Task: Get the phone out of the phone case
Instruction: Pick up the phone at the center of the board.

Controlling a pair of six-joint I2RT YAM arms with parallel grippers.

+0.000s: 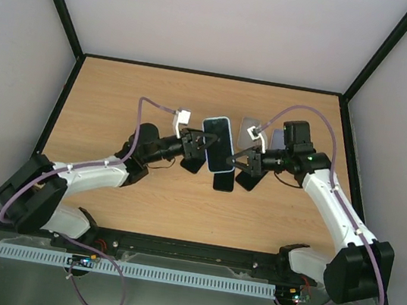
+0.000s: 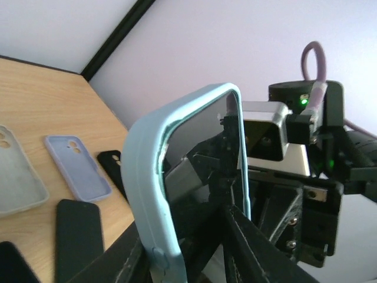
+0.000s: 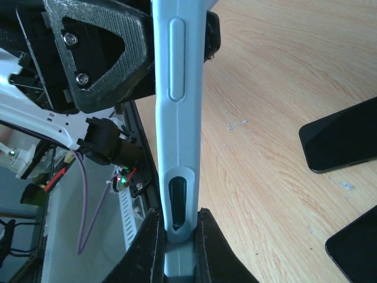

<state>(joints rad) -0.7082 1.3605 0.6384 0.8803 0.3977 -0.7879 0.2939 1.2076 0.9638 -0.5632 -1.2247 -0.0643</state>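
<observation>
A: Over the middle of the table [image 1: 119, 101], where's the phone [image 1: 217, 143]?
B: Held off the wood, dark face toward the top cam, sitting inside the pale-blue phone case [image 2: 144, 194]. Both arms meet on it.
A: Pincers?
B: Left gripper [image 1: 202, 144] is closing on the case's left long edge. Right gripper [image 3: 177, 250] pinches the opposite edge, fingers [image 3: 150, 247] tight on either side of the thin rim, by the slot & side button.
A: Any corner lifted?
B: Can't tell. The rim hugs the glass as far as the left wrist cam shows.
A: Room around it?
B: A dark phone to the left, bare wood toward the far edge. The right side is crowded: a grey case [image 1: 250, 125] & a lavender case [image 1: 277, 138] lie flat just beyond the right gripper. A dark phone [image 1: 223, 180] lies on the table just on the near side of the held one. A black frame [image 1: 57, 107] borders the table, w/ both grippers well apart from it.
</observation>
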